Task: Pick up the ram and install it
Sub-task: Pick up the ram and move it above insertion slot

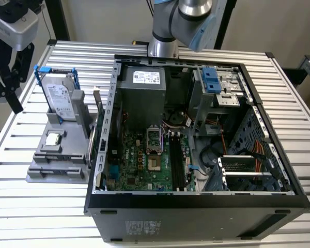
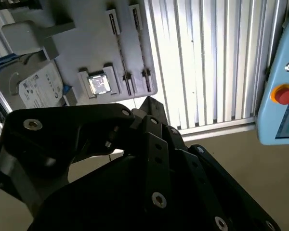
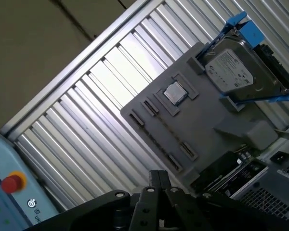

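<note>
Hovering over the slatted table (image 3: 101, 96) near the gray holder (image 3: 207, 125), the gripper (image 3: 158, 174) is pinched together, empty. The ram (image 1: 98, 111) stands on edge between holder and computer case (image 1: 196, 212).

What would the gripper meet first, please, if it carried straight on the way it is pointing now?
Probably the slotted edge of the gray holder, or the slatted table just beside it: in both wrist views the gripper lines up with that border, and depth is unclear.
</note>
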Controlling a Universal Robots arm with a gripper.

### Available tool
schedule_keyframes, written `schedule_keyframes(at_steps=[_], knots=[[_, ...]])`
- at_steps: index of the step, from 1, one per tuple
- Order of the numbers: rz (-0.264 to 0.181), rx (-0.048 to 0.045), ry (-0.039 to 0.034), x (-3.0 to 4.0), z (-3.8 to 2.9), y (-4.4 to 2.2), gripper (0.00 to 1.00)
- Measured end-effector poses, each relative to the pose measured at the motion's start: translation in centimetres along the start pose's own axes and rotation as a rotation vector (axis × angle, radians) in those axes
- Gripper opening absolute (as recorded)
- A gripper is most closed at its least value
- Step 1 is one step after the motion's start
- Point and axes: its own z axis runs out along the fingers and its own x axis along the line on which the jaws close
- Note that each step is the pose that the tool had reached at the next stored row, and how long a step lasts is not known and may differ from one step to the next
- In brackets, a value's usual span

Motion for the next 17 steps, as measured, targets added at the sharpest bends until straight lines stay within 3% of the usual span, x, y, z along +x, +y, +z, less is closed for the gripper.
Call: schedule_keyframes(at_steps=[17], knots=[[-0.084, 0.001, 0.0011, -0.26, 0.0, 0.24, 0.0]])
